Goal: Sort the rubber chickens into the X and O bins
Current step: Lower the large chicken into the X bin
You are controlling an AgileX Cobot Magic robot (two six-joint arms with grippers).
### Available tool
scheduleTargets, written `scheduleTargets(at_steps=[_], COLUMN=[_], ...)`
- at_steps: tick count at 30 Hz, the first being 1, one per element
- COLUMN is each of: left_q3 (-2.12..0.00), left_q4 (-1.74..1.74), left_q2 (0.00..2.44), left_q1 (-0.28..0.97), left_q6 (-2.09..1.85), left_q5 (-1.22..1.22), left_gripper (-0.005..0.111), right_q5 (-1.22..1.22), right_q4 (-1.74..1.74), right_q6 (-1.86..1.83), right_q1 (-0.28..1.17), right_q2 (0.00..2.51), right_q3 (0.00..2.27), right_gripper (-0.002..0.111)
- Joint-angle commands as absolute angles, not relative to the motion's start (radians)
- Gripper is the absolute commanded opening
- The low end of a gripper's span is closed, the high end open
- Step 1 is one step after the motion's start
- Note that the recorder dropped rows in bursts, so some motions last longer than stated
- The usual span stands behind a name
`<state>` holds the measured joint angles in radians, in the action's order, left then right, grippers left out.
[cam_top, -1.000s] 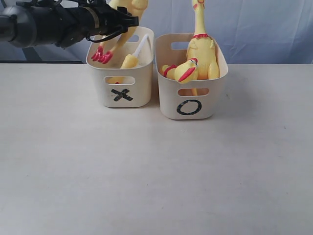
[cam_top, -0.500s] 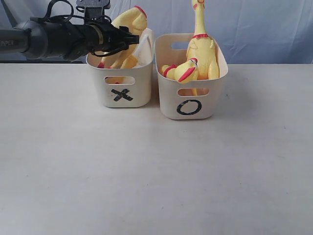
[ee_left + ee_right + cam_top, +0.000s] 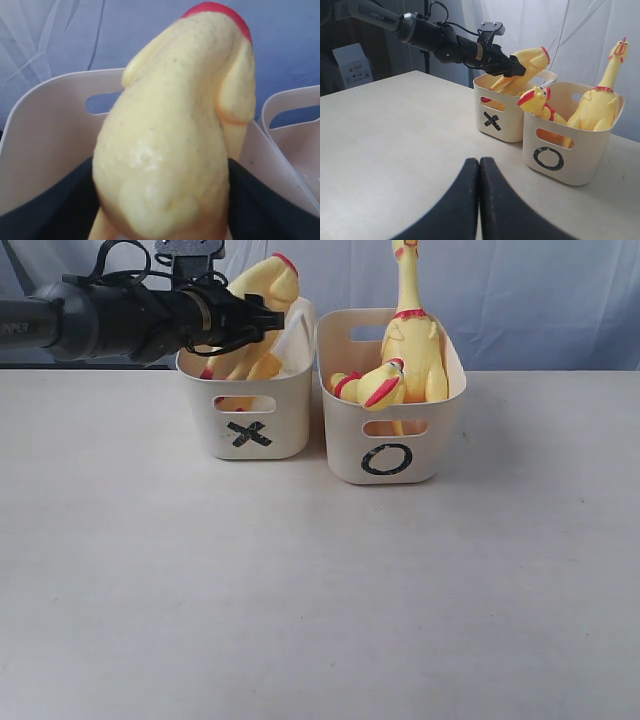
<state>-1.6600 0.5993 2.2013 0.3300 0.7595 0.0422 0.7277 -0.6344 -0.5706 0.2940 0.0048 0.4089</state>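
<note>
The left end effector (image 3: 263, 315) grasps the headless chicken body (image 3: 262, 282), tilted into the X bin (image 3: 290, 410), likely for broken toys. The right end effector (image 3: 479, 195) is clenched and empty.

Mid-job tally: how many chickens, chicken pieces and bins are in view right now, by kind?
Whole chickens: 2
Headless body, in the left gripper: 1
Neck piece, partly hidden: 1
Bins, X bin and O bin: 2
Total: 6
</note>
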Motion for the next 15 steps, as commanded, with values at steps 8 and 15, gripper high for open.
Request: scheduleTargets(at_steps=[8,15], left_q3=[-1.665,-1.665], left_q4=[0.589,0.535], left_q2=[2.186,2.186], left_q1=[0.330,0.332], left_q6=[0.782,0.786], left_q5=[-0.049,-0.053], left_gripper=[0.068,0.075], right_q5=[0.729,0.731], right_q4=[-0.637,-0.637], right_q6=[-0.575,-0.575], right_q1=[0.292,0.292], right_q2=[0.000,0.000], right_q3=[0.406,0.406], right_gripper=[0.000,0.000])
